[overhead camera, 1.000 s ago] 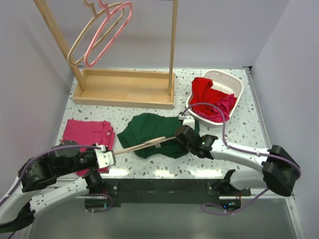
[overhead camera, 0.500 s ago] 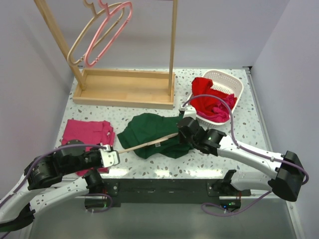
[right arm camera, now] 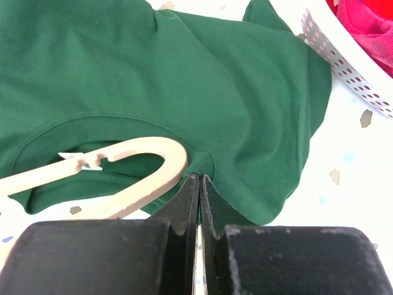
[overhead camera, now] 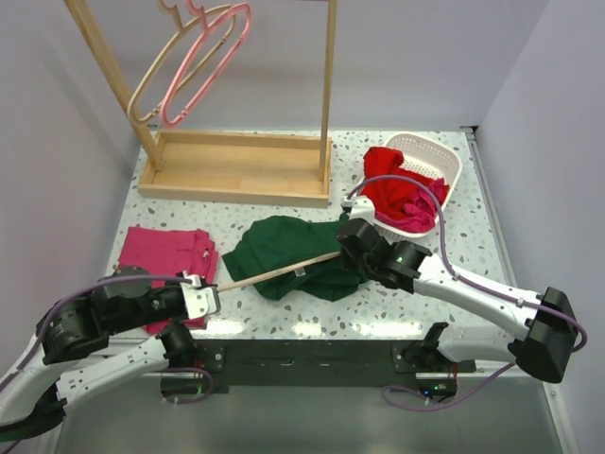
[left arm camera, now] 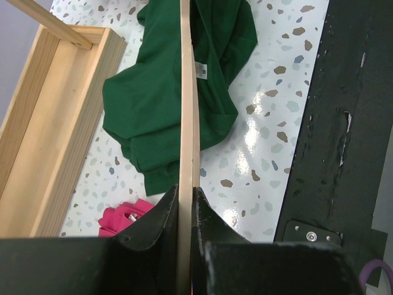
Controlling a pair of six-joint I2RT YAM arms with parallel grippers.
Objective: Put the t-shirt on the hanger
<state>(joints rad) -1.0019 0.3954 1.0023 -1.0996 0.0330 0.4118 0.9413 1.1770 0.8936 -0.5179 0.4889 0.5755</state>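
Note:
The dark green t-shirt (overhead camera: pixel 284 248) lies crumpled on the speckled table, also in the left wrist view (left arm camera: pixel 159 92) and the right wrist view (right arm camera: pixel 184 74). My left gripper (overhead camera: pixel 203 295) is shut on the pale wood hanger (overhead camera: pixel 274 274), which reaches right into the shirt's neck opening. In the left wrist view the hanger (left arm camera: pixel 188 110) runs straight out from my left gripper (left arm camera: pixel 186 192). My right gripper (overhead camera: pixel 352 248) is shut on the shirt's collar rim beside the hanger's rounded end (right arm camera: pixel 166 166); it shows in its wrist view (right arm camera: pixel 199 179). A white label (left arm camera: pixel 200 70) shows inside the neck.
A wooden rack (overhead camera: pixel 236 165) stands at the back with a pink hanger (overhead camera: pixel 213 57) and a beige hanger (overhead camera: pixel 156 80) on it. A white basket (overhead camera: pixel 430 161) holding a red garment (overhead camera: pixel 397 189) stands back right. A folded magenta garment (overhead camera: pixel 165 255) lies left.
My right gripper has shifted up with the collar, drawing the cloth along the hanger's end. My left gripper has stayed in place with the hanger.

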